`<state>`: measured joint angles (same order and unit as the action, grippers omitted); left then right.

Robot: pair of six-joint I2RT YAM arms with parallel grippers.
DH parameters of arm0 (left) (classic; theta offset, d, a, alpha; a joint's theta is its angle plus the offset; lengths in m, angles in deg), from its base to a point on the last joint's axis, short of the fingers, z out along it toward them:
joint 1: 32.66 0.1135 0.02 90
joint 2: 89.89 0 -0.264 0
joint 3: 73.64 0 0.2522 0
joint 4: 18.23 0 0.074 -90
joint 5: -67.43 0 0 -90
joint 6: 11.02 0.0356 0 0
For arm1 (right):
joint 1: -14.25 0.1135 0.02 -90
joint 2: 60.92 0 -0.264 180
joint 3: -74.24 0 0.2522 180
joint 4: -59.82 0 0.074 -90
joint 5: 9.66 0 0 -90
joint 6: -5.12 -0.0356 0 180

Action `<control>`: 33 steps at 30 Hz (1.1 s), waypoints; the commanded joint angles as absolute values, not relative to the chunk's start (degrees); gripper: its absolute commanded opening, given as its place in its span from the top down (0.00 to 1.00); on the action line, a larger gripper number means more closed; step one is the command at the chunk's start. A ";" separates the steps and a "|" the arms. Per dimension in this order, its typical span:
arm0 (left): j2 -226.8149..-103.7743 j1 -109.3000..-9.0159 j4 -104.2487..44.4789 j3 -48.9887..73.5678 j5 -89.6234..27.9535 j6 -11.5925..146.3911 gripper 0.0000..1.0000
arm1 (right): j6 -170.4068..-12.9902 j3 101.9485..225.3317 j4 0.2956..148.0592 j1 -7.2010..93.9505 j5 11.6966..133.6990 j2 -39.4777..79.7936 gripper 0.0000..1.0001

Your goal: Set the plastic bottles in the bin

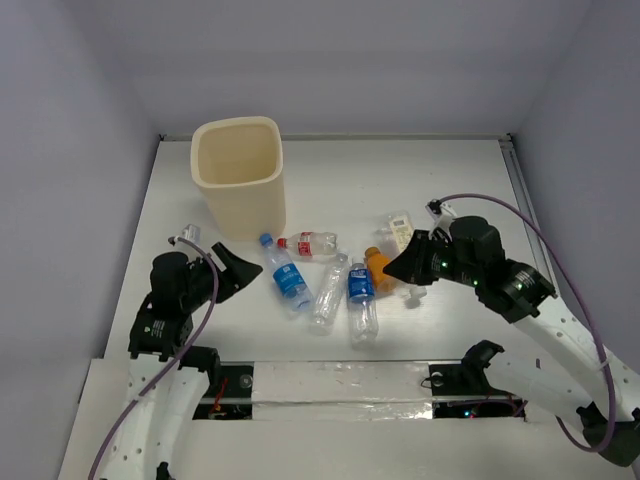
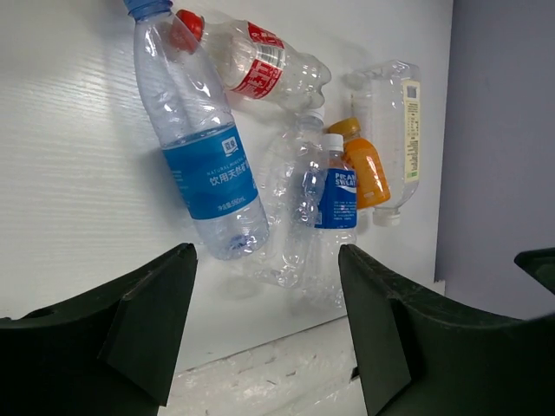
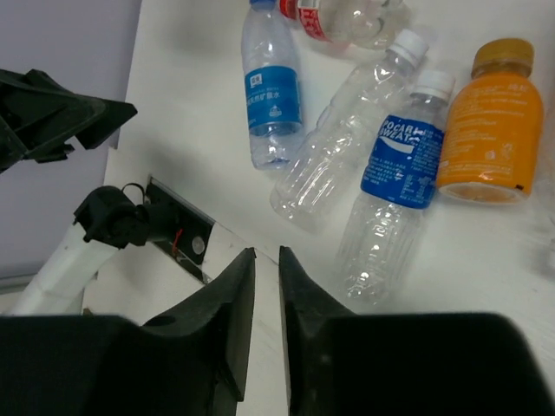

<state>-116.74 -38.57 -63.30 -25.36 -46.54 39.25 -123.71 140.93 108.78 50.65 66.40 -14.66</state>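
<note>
From above, the cream bin [image 1: 238, 175] stands upright at the far left of the white surface [image 1: 450, 180]. The plastic bottles [image 1: 328, 292] lie clustered on the surface in front of it, between the two arms.

In the left wrist view, the left gripper [image 2: 267, 260] is spread wide and empty, with a blue-labelled bottle [image 2: 204, 165] beyond it.

In the right wrist view, the right gripper [image 3: 267, 260] is pinched almost together on nothing, near an orange bottle [image 3: 492, 126].

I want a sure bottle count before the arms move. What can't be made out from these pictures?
Bin floor: top view, hidden by its own near wall.
Cream-label bottle middle: top view, covered by the right gripper.
Red-label bottle: right wrist view, cut by the top edge.
Tall blue-label bottle cap: left wrist view, clipped by the top edge.
</note>
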 commanded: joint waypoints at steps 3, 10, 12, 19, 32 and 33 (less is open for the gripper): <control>-119.24 -38.72 -61.08 -25.95 -45.95 40.83 0.37 | -125.40 141.53 106.11 55.98 70.41 -13.20 0.99; -122.84 -38.72 -59.33 -28.23 -45.68 39.43 0.90 | -126.10 139.69 103.99 60.03 71.90 -10.48 1.00; -124.16 -38.72 -59.32 -28.50 -44.55 39.52 1.00 | -126.45 138.37 102.77 60.04 72.25 -10.39 1.00; -130.56 -40.12 -56.43 -27.19 -37.53 38.20 0.91 | -125.58 135.91 103.02 60.57 73.30 -9.42 0.97; -145.78 -56.47 -45.10 -25.34 -23.19 30.20 0.16 | -124.61 129.50 100.84 60.57 72.87 -8.28 0.11; -146.74 -56.48 -44.04 -25.25 -23.10 30.20 0.16 | -124.44 129.14 100.57 60.57 73.13 -7.84 0.09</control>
<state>-144.67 -55.75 -50.03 -27.39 -26.69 32.02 -125.57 130.42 104.04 60.09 72.42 -8.80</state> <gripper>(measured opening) 0.835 0.893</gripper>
